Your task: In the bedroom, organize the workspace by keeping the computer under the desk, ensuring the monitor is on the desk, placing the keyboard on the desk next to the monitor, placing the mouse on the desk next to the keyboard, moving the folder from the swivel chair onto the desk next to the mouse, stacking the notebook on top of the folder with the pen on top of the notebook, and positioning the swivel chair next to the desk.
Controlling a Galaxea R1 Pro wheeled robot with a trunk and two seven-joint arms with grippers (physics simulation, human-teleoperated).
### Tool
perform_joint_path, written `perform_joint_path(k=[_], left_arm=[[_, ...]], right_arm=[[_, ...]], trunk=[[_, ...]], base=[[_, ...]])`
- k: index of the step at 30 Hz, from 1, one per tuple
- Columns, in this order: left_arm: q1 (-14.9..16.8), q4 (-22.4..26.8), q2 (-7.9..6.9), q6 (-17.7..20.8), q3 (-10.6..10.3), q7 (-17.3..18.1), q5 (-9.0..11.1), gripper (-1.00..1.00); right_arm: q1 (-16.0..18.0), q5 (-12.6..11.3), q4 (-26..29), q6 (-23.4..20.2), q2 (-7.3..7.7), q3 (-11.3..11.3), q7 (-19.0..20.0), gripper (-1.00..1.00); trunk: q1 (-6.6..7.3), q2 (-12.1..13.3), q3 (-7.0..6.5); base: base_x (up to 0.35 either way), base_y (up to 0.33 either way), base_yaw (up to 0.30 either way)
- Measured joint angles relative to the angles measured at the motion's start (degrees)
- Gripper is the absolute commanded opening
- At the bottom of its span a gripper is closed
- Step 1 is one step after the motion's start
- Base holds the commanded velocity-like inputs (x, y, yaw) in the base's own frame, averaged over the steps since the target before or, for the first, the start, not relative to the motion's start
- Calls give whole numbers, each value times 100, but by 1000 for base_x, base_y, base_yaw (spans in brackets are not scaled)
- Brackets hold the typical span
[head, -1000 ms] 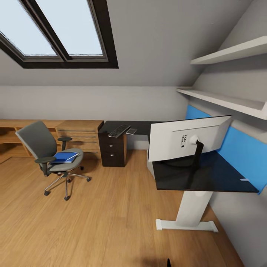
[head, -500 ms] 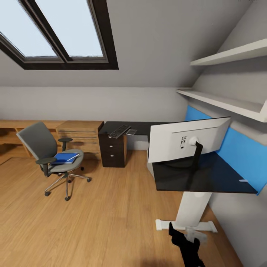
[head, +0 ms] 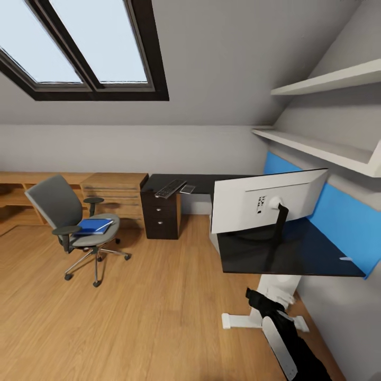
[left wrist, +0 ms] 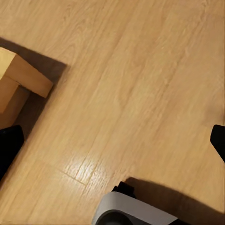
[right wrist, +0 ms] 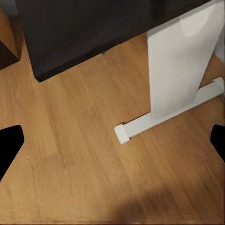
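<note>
The grey swivel chair (head: 71, 225) stands on the floor at the left, apart from the desk, with the blue folder (head: 94, 226) on its seat. The black L-shaped desk (head: 317, 262) carries the monitor (head: 264, 201), seen from its pale back. On the desk's far wing lie the keyboard (head: 170, 187) and the thin grey notebook (head: 187, 188). The white pen (head: 346, 259) lies near the blue wall panel. A pale sliver of the computer (head: 214, 239) shows under the desk. The mouse is hidden. My right gripper (head: 253, 297) (right wrist: 112, 143) is open and empty before the desk's white leg (right wrist: 180, 61). My left gripper (left wrist: 112, 143) is open over bare floor.
A light wooden dresser (head: 114, 193) and low shelving line the back wall left of the desk. A black drawer unit (head: 159, 214) stands under the desk's far wing. Two wall shelves (head: 323, 145) hang at the right. A wooden furniture corner (left wrist: 21, 77) and my base (left wrist: 136, 211) appear by the left gripper.
My right arm has risen into the head view at the bottom right, climbing toward the desk's leg. The chair, folder and desk items have not moved.
</note>
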State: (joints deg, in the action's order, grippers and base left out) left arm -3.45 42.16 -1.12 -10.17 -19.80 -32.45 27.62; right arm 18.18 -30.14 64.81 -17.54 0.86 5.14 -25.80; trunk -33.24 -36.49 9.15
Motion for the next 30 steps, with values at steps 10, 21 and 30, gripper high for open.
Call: perform_joint_path(k=[10,21,30], left_arm=[[44,-258,15,-224,503,753,-3,100],[45,-273,29,-557,513,760,-20,100],[45,-277,37,-578,509,750,-34,100]], right_arm=[[518,-20,-846,51,-44,-49,59,100],[514,197,-420,50,225,326,351,100],[501,533,-348,547,223,1421,320,100]], trunk=[[220,401,-180],[441,806,-361],[441,806,-361]], base=[[0,0,0],[0,0,0],[11,9,0]])
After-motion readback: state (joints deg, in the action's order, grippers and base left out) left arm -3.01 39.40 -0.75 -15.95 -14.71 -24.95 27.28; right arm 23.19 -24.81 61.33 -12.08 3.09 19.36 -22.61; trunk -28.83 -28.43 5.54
